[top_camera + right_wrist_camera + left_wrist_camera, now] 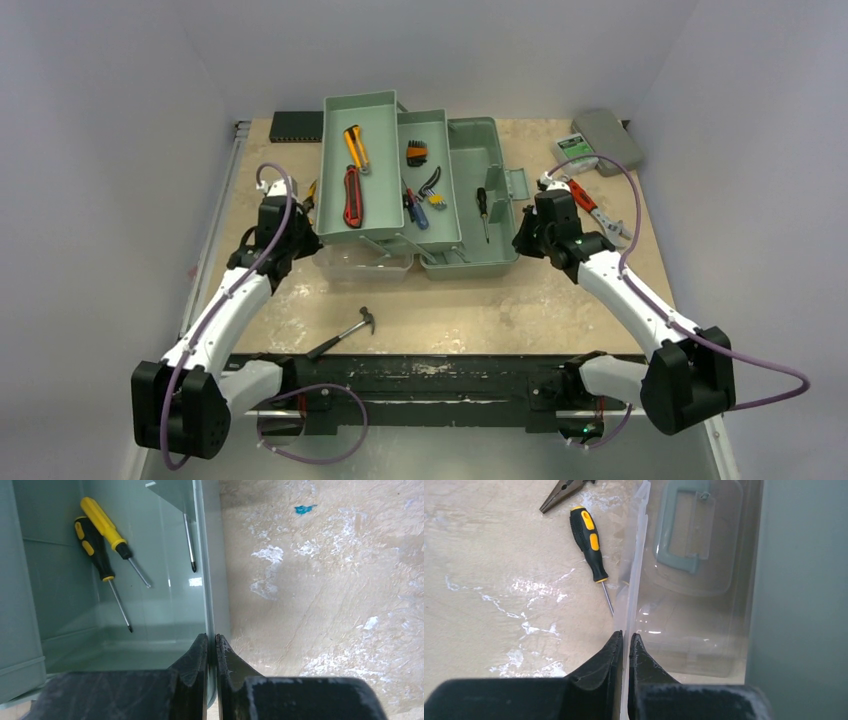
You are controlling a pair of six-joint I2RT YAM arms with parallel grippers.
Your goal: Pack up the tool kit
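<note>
Now L gripper [625,640] pinches clear lid [694,615] edge-on, R gripper [211,642] clamps toolbox [214,580] wall. Lid prob flexy, slick; box stiff.

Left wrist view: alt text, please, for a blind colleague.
The left gripper is shut on the edge of the translucent lid. Left of it, a screwdriver and plier tips lie on the table; a green handle shows through the lid.

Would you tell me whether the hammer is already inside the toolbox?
No, the hammer lies on the table in front of the toolbox, outside every compartment.
</note>
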